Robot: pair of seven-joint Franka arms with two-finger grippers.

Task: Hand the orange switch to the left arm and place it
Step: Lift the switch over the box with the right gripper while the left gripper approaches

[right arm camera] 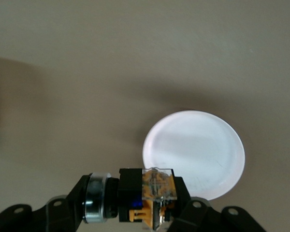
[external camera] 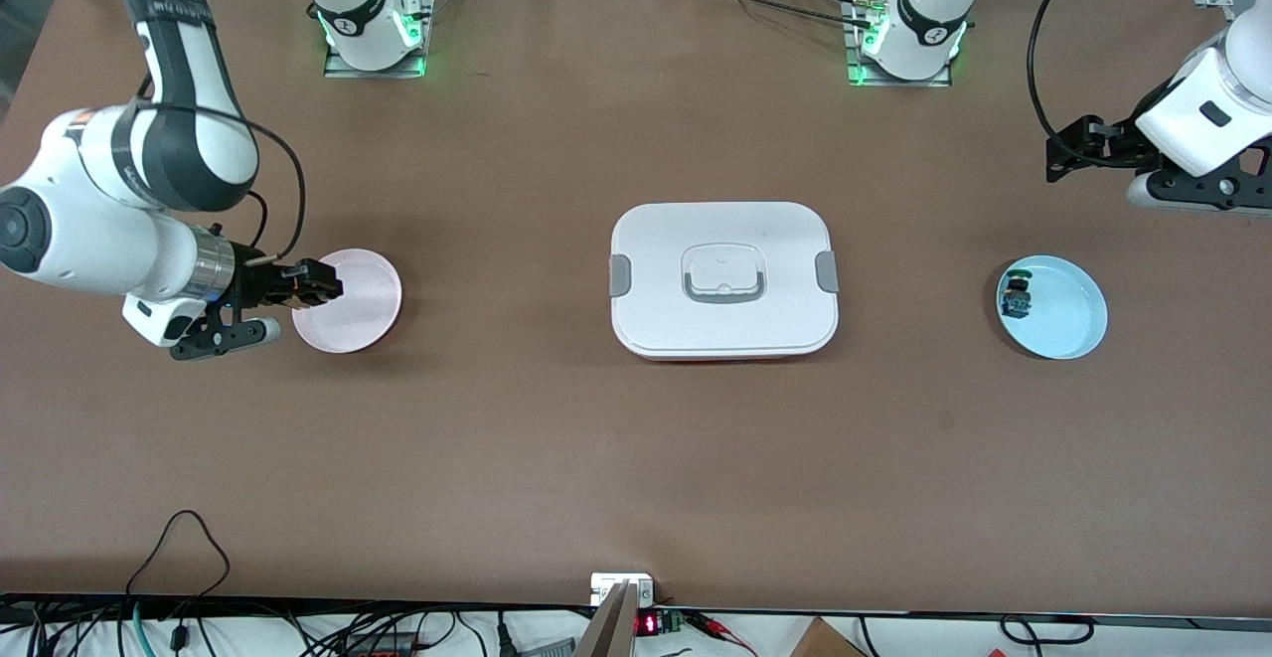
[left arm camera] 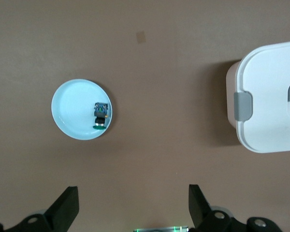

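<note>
My right gripper [external camera: 310,285] is shut on the orange switch [external camera: 296,284] and holds it on its side over the edge of a pink plate [external camera: 363,309]. In the right wrist view the switch [right arm camera: 150,193] fills the gap between the fingers, with its black body, orange parts and metal ring showing, and the pink plate [right arm camera: 198,154] lies below. The white lidded box [external camera: 656,279] sits at the table's middle; one end with a grey clip shows in the left wrist view [left arm camera: 270,96]. My left gripper [external camera: 1061,152] is open and empty over bare table at the left arm's end [left arm camera: 134,195].
A light blue plate [external camera: 1068,314] lies toward the left arm's end and holds a small black switch with green top and blue base [external camera: 1016,296]. Both show in the left wrist view: the plate [left arm camera: 72,108] and the switch [left arm camera: 100,116]. Cables run along the table's near edge.
</note>
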